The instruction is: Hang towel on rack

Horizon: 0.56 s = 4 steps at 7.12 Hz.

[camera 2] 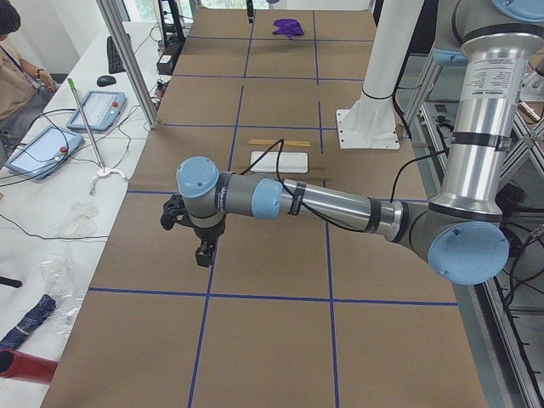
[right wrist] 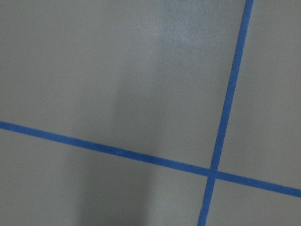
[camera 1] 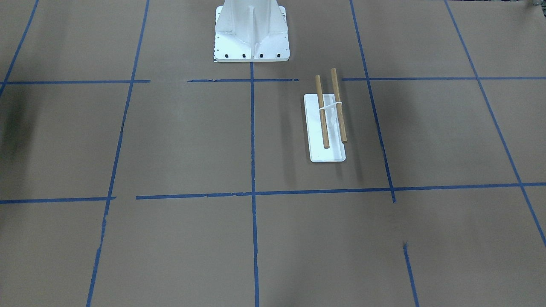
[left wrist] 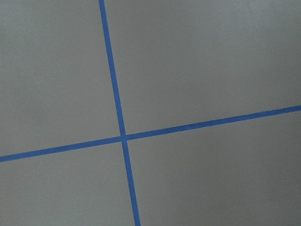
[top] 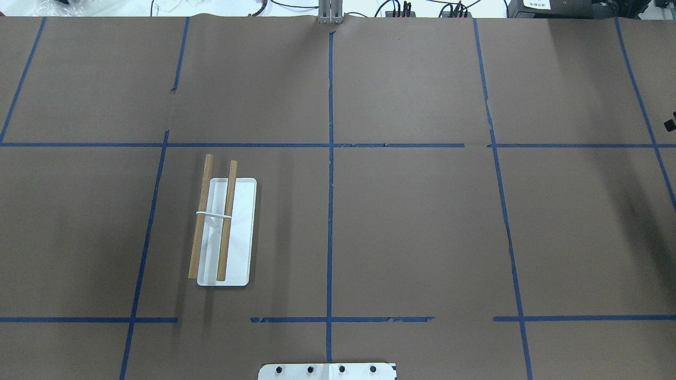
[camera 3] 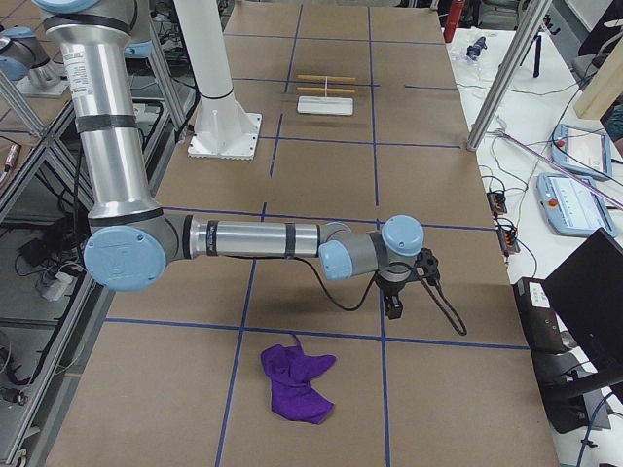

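Observation:
The rack point(top: 240, 232) has a flat white base and two parallel wooden rods, and stands on the robot's left half of the table. It also shows in the front view point(camera 1: 326, 151) and both side views point(camera 2: 280, 161) point(camera 3: 324, 105). Nothing hangs on it. The purple towel point(camera 3: 297, 384) lies crumpled on the table at the robot's right end, and shows far off in the left side view point(camera 2: 287, 27). My right gripper point(camera 3: 393, 309) hangs above the table a little beyond the towel. My left gripper point(camera 2: 204, 255) hangs over the table's left end. I cannot tell whether either gripper is open or shut.
The large white pedestal base point(camera 1: 251, 38) with bolts stands at the robot's edge of the table. Blue tape lines point(top: 330, 158) cross the brown table cover. Metal posts point(camera 2: 127, 59), teach pendants point(camera 2: 93, 110) and cables sit on the side benches.

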Each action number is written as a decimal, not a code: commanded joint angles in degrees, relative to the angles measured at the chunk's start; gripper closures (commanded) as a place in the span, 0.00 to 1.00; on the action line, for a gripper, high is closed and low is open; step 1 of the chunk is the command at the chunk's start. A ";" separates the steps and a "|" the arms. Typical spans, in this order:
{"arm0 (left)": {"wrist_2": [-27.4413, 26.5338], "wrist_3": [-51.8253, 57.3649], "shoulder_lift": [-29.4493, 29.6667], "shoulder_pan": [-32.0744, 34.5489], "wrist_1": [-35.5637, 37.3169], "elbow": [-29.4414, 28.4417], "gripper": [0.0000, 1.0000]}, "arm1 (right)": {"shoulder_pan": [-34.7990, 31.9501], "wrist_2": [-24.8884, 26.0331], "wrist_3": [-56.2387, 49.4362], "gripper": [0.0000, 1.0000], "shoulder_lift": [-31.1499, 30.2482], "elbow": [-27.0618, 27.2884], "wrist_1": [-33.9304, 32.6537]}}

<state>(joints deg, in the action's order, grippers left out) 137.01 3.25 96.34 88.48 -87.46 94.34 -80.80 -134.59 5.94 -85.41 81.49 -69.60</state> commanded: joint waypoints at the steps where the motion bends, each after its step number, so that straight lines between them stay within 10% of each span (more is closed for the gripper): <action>1: 0.27 0.00 -0.27 -0.06 -1.92 -1.00 0.00 | 0.11 3.51 1.70 0.00 -11.22 0.25 9.89; 4: 0.36 -0.08 -0.37 0.03 -1.92 0.14 0.00 | 0.11 6.80 1.27 0.08 -20.30 0.16 11.06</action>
<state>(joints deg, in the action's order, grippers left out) 137.34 3.23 96.01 88.47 -89.37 94.23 -80.69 -128.20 7.39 -102.19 81.76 -58.92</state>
